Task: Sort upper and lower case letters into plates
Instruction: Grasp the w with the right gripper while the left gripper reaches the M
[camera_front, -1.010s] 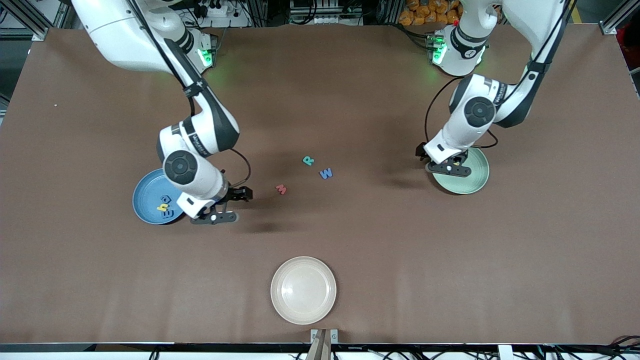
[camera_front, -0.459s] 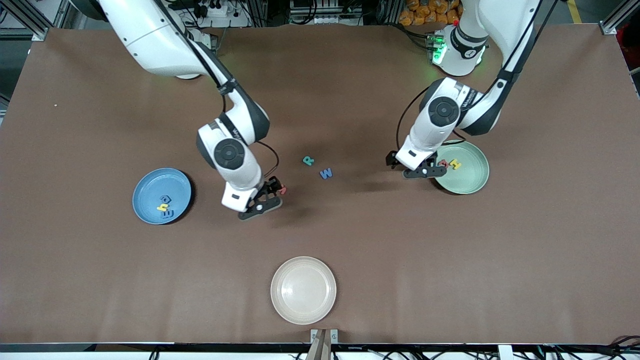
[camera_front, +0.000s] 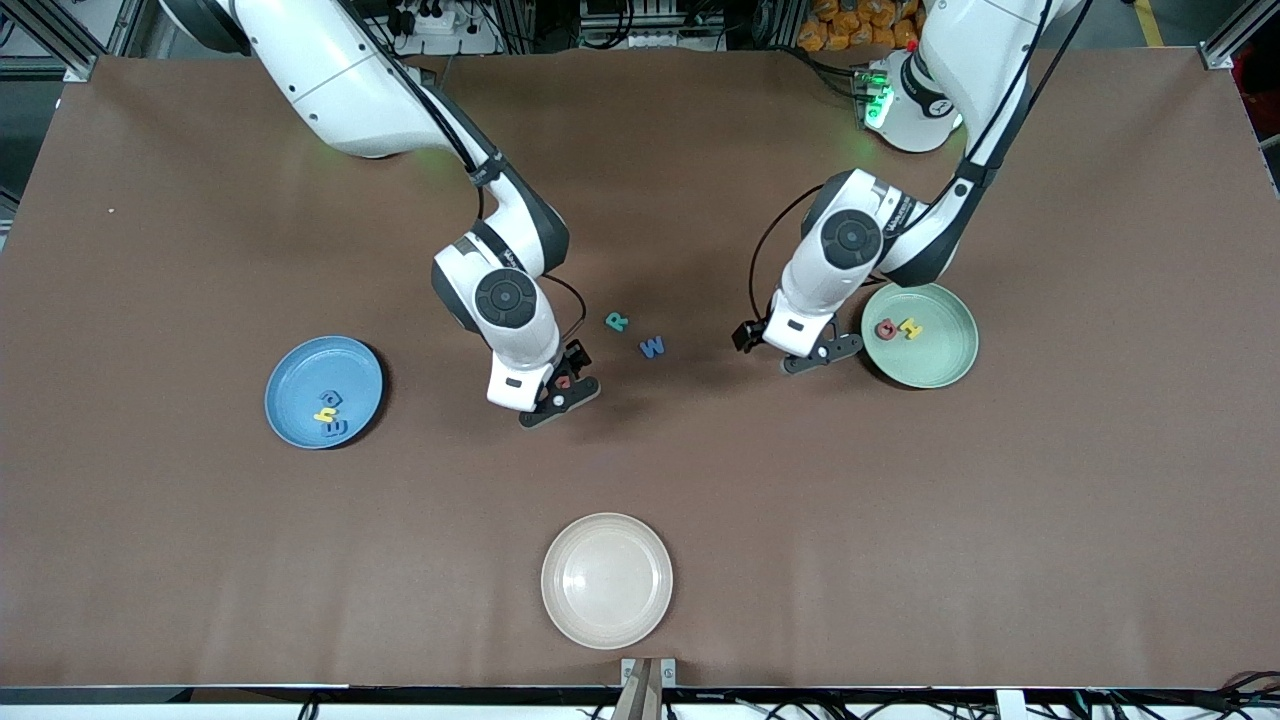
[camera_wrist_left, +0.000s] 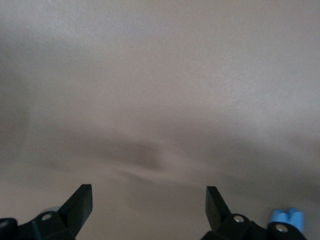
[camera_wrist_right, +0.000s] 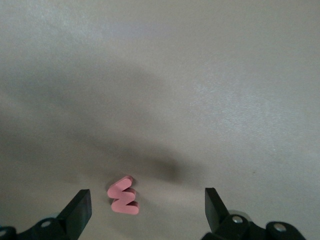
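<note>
Brown tabletop (camera_front: 200, 560) lay under both arms. Right gripper (camera_wrist_right: 145, 210) hung wide open and empty over the red letter (camera_wrist_right: 124, 196). Left gripper (camera_wrist_left: 149, 207), equally spread and empty, hovered beside the green plate (camera_front: 950, 370).

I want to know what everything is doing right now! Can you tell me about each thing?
Right gripper: jaws open, over the red letter, which lies flat on the table.
Left gripper: jaws open, empty, beside the green plate.
Green plate: holds two letters.
Blue plate: holds letters.
Cream plate: empty.
Teal R and blue W: loose on the table.
</note>
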